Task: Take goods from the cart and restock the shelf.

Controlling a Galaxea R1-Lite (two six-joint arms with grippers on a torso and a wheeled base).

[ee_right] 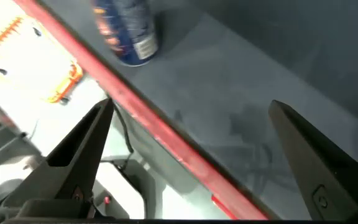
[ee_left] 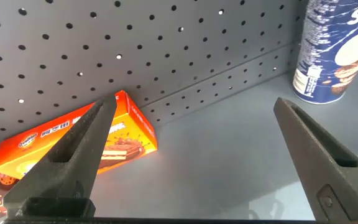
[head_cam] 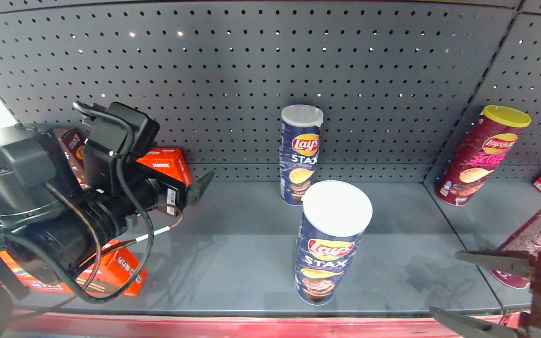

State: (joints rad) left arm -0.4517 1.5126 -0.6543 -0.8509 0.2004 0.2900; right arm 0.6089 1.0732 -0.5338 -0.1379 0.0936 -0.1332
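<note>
Grey shelf (head_cam: pixel 223 263) is sparsely stocked; both pairs of jaws are spread, empty. A careless reach from the right could topple the near can (head_cam: pixel 329 249).

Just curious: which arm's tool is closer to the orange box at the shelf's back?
Left. The left tool is close beside the orange box; the right tool is far off at the shelf's front right edge.

The shelf (head_cam: pixel 233 253) is a flat grey board with a red strip (head_cam: pixel 204 326) along its front edge. Behind it stands a grey back wall (head_cam: pixel 251 70) full of small holes. Light (head_cam: pixel 132 34) shines through some holes near the top.
</note>
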